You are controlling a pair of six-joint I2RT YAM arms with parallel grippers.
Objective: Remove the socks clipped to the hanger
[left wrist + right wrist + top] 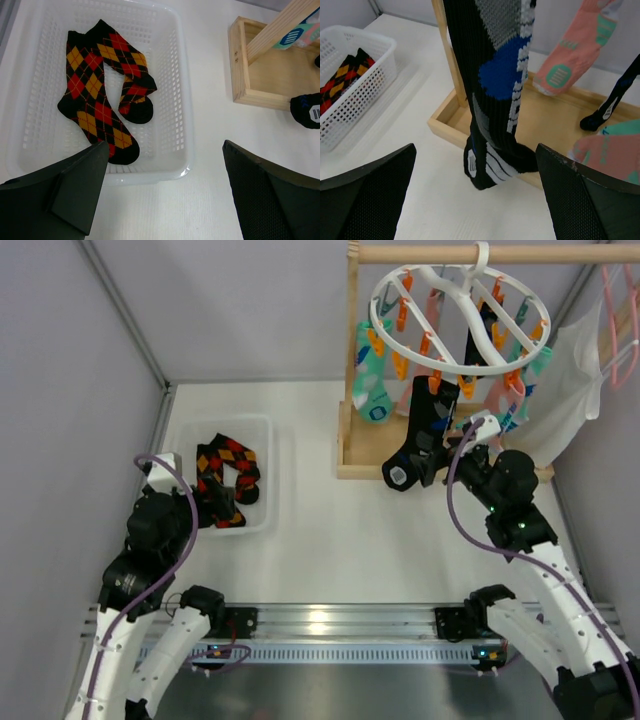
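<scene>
The white round hanger (460, 312) with orange and teal clips hangs by its hook from a wooden rod. Clipped socks dangle from it: a teal one (372, 382), a black one with grey and blue patches (425, 435) and pink ones (503, 398). My right gripper (432, 455) is open right at the black sock's foot. In the right wrist view the black sock (495, 100) hangs just ahead, between the open fingers (370, 195), and is not gripped. My left gripper (215, 502) is open and empty over the basket's near edge.
A white plastic basket (186, 160) holds red-orange-black argyle socks (95, 95). The wooden stand's base tray (555, 117) lies under the hanging socks, with its post (352, 340) at the left. A pink hanger (622, 320) with a white garment hangs at the far right.
</scene>
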